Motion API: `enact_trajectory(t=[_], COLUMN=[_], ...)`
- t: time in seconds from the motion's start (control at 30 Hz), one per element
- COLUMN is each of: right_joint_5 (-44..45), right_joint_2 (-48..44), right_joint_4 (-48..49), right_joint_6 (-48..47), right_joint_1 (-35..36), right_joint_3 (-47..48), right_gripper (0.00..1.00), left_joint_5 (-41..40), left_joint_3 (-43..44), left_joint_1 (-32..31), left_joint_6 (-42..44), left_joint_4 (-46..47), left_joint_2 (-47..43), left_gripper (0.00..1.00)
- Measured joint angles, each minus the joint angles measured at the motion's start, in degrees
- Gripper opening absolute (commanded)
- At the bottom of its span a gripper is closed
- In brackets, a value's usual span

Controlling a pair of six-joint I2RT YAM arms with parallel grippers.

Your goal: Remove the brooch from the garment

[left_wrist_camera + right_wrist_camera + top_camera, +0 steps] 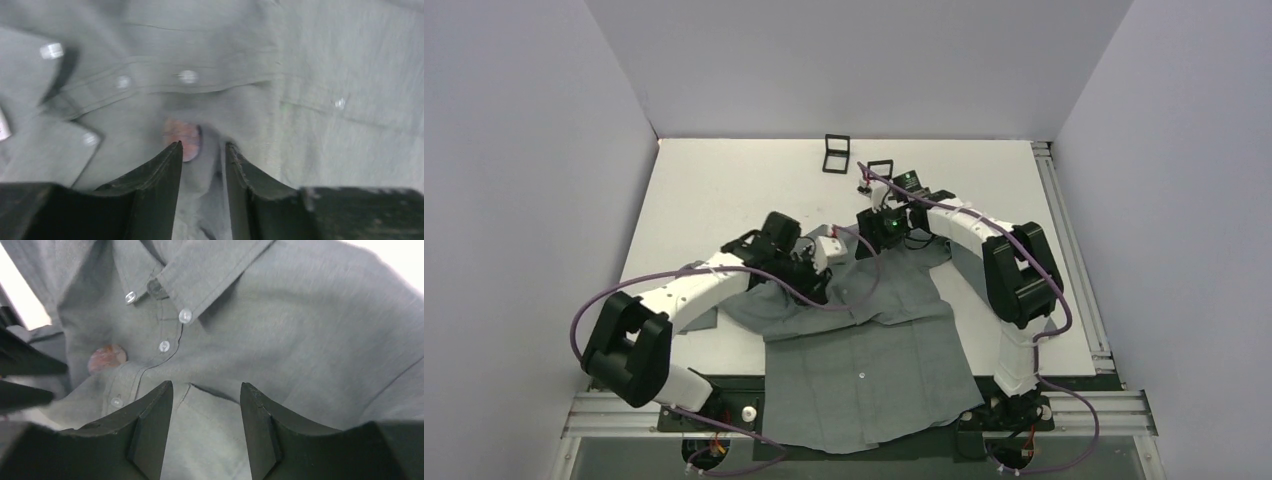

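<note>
In wrist views only, the brooch (181, 140)

A white surface (724, 185) carries the grey garment (874, 375), spread front-up, its lower part reaching past the near edge. Beyond the garment's collar stands a black square frame (836, 153), with a second black frame (879, 168) near it.

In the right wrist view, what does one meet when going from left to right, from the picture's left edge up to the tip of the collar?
left gripper → brooch → first collar button → placket button → collar-tip button. The lowest button lies below the brooch, so it is left out.
</note>
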Motion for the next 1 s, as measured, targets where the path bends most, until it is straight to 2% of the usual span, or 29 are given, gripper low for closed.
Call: enact_trajectory(t=[0.07,0.2,0.27,0.33,0.47,0.5,0.57,0.63,0.77,0.87,1.0], right_joint_5=[-1.9,-4.5,-5.5,-6.4,-7.8,-8.0,-8.2,-8.4,-8.3,-7.8,-6.7], right_joint_2=[-0.3,-2.6,-4.1,-5.2,-6.3,-6.3,-6.2,-6.0,-5.2,-5.1,-5.1], right_joint_4=[1.1,4.2,6.2,8.0,11.4,12.0,12.8,12.8,12.6,12.2,11.3], right_joint_6=[3.7,9.8,12.3,14.1,17.1,17.5,18.1,18.2,18.1,17.3,15.8], right_joint_1=[-0.6,-1.1,-0.9,-0.3,2.5,3.4,4.8,6.1,7.1,7.1,7.1], right_joint_3=[-2.4,-6.0,-7.2,-7.8,-9.5,-10.0,-11.5,-12.7,-14.6,-15.8,-17.3], right_gripper=[0.46,0.45,0.45,0.45,0.43,0.43,0.42,0.41,0.38,0.35,0.3], left_joint_5=[-3.0,-10.6,-14.8,-18.3,-23.7,-24.0,-22.7,-19.5,-10.2,-4.2,2.1], left_joint_3=[-0.8,-2.1,-3.0,-4.0,-5.1,-5.1,-5.3,-5.6,-4.9,-4.9,-4.9], left_joint_1=[-5.8,-16.4,-20.9,-23.7,-26.0,-25.5,-23.0,-17.7,-4.0,4.2,8.9], left_joint_6=[1.5,4.4,5.7,6.6,7.7,7.6,7.3,6.7,3.0,-1.9,-10.2], left_joint_4=[-0.7,-1.2,-1.2,-1.3,-2.3,-2.5,-3.0,-3.5,-2.3,1.0,5.7], left_joint_2=[0.1,1.6,3.2,4.2,4.7,4.4,2.4,-2.1,-10.3,-11.4,-9.3], left_gripper=[0.22,0.19,0.24,0.33,0.51,0.56,0.6,0.61,0.6,0.57,0.52])
